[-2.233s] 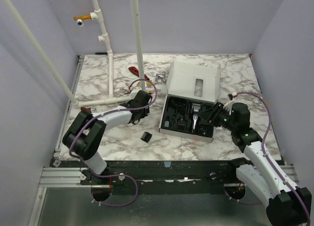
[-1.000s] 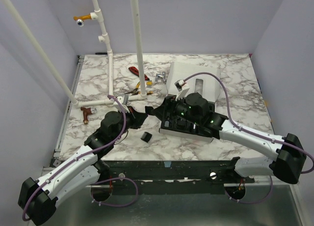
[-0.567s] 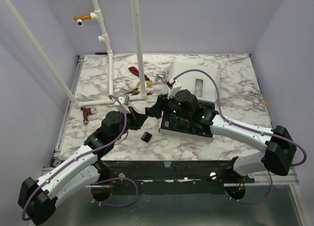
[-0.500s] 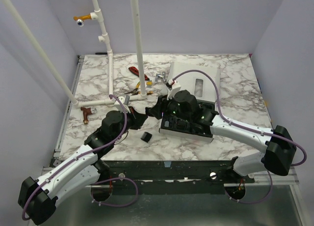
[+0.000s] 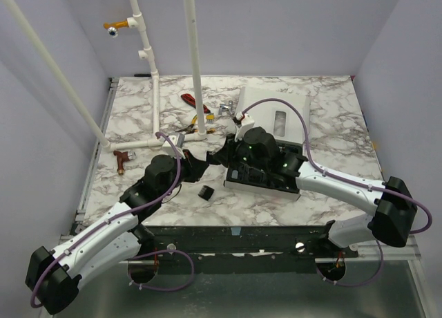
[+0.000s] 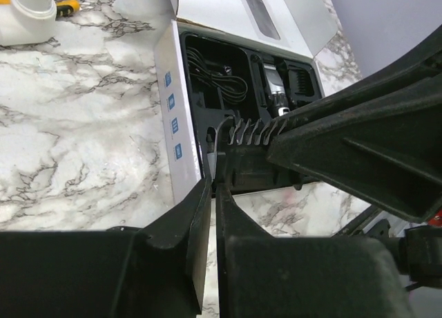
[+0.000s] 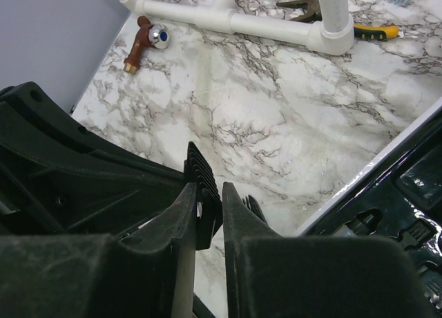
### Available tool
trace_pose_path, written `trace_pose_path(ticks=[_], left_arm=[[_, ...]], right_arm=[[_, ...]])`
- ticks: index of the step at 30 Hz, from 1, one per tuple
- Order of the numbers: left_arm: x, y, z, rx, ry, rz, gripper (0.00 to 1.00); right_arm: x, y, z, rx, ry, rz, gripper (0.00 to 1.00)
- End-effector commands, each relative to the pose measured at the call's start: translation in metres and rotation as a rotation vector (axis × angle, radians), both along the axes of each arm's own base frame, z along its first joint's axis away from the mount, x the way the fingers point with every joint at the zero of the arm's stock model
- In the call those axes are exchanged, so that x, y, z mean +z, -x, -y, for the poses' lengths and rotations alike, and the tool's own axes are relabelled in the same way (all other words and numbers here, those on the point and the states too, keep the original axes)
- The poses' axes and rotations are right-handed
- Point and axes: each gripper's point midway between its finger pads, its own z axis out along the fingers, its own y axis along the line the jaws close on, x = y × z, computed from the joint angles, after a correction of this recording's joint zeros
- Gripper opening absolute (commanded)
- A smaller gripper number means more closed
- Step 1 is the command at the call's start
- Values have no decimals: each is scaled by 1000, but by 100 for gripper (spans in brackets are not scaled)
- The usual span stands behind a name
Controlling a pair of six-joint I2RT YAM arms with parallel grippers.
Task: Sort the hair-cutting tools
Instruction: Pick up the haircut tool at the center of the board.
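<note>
My left gripper is shut on a black comb-toothed clipper guard and holds it in the air left of the case. My right gripper meets it tip to tip. Its jaws stand narrowly apart round the same guard, which lies against one finger with a slit to the other. A second black guard lies on the marble below. The open case holds the slim clipper and several black pieces.
A white pipe frame stands at the back left. A reddish-brown T-shaped piece lies beside it. Red-handled and yellow-handled tools lie behind the pipe. The case's white lid stands open at the back.
The left arm lifted the guard off the table. The right arm swung left from the case to meet it. Over the last half second both grippers barely moved.
</note>
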Motion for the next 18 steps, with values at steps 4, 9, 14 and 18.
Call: trace_pose_path(ticks=[4,9,14,18], left_arm=[[21,-12,-25,113,-68,91,62],[32,-15,-42,183,-86,201,92],[58,0,-31,150,-164,516,96],[68,22,-12,81,-247,733,98]], right_arm=[[14,-8,19,-156,18,-57,1],[11,-17,37,-261,25,-136,1],[1,-28,65,-319,-29,-298,1],[-5,-26,92,-329,-89,-424,1]])
